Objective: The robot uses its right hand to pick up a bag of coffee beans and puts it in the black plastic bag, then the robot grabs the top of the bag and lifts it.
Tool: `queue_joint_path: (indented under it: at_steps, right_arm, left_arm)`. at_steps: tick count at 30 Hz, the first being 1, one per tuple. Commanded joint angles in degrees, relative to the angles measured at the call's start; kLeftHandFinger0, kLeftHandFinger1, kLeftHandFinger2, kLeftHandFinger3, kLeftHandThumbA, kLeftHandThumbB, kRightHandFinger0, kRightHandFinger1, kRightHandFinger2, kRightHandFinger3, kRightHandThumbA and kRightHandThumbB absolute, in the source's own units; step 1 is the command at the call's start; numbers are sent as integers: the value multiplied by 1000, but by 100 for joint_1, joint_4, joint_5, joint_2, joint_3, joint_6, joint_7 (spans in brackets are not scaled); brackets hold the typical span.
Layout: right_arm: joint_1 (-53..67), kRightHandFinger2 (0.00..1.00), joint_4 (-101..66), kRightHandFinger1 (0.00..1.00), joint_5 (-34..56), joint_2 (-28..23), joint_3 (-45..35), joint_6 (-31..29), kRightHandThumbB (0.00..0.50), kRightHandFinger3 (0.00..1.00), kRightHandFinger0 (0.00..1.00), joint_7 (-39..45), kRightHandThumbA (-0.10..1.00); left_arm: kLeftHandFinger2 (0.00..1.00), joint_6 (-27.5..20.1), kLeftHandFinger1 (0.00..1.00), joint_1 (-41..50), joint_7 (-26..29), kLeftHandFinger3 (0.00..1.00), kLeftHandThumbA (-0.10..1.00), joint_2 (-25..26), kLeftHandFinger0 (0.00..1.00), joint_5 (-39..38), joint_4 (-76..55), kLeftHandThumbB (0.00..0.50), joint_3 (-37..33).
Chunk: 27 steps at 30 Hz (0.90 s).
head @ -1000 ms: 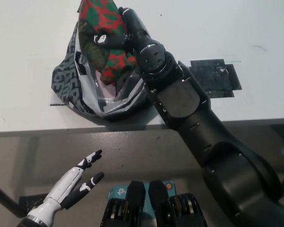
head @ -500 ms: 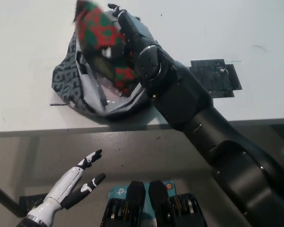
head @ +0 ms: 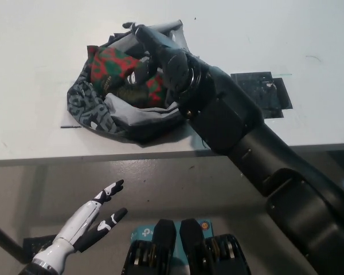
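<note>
The bag of coffee beans (head: pixel 112 64), red and green patterned, lies low inside the black plastic bag (head: pixel 89 109), whose grey printed rim is crumpled around it on the white table (head: pixel 34 51). My black right hand (head: pixel 160 51) reaches into the bag's mouth from the right. It rests against the right side of the coffee bag and over a grey flap of the far rim. It is open. My white left hand (head: pixel 89 223) hangs open at the lower left, below the table's front edge.
A black taped patch (head: pixel 261 91) sits on the table right of my right forearm. The table's front edge (head: pixel 46 157) runs across just below the plastic bag. A blue box (head: pixel 143 234) lies on the floor below.
My right hand has opened, staying nearly in place. The coffee bag, held upright above the rim before, now lies low inside. The left hand has not moved.
</note>
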Motion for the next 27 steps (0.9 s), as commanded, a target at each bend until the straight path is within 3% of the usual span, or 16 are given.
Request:
queue_joint_path:
  at_steps: [1, 5, 10, 15, 18, 19, 24, 27]
  right_arm:
    - [-361, 1000, -286, 1000, -159, -78, -51, 193, 436, 1000, 1000, 314, 875]
    - [-362, 1000, -491, 1000, -198, -147, -205, 176, 419, 1000, 1000, 115, 979]
    - [-473, 1000, -705, 1000, -446, -265, -419, -62, 384, 1000, 1000, -653, 981]
    - [-498, 1000, -937, 1000, -851, -427, -617, -427, 343, 1000, 1000, -1591, 941]
    - [-517, 1000, -952, 1000, -999, -499, -697, -428, 316, 1000, 1000, -1939, 818]
    - [-524, 1000, -945, 1000, -1043, -537, -704, -376, 319, 1000, 1000, -1985, 806]
    - [-467, 1000, -700, 1000, -1029, -621, -746, -294, 340, 1000, 1000, -1962, 771]
    - [-377, 1000, -458, 1000, -1091, -622, -661, -211, 350, 1000, 1000, -1869, 800]
  left_arm:
    - [1000, -100, 1000, -129, -6, 1000, 973, 119, 1000, -25, -106, 182, 54]
    - [1000, -128, 1000, -139, -24, 1000, 958, 104, 1000, -90, -94, 183, 59]
    - [1000, -123, 1000, -159, 27, 1000, 978, 124, 1000, 49, -92, 171, 41]
    - [1000, -153, 1000, -176, 2, 1000, 958, 124, 1000, 23, -39, 155, 30]
    - [1000, -136, 1000, -151, -22, 1000, 959, 126, 1000, -15, -59, 178, 35]
    - [1000, -109, 1000, -139, -27, 1000, 971, 126, 1000, -16, -76, 195, 36]
    - [1000, -62, 1000, -117, -38, 1000, 977, 137, 1000, 44, -117, 171, 12]
    - [1000, 51, 1000, -98, -76, 1000, 1000, 154, 1000, 105, -194, 187, -12]
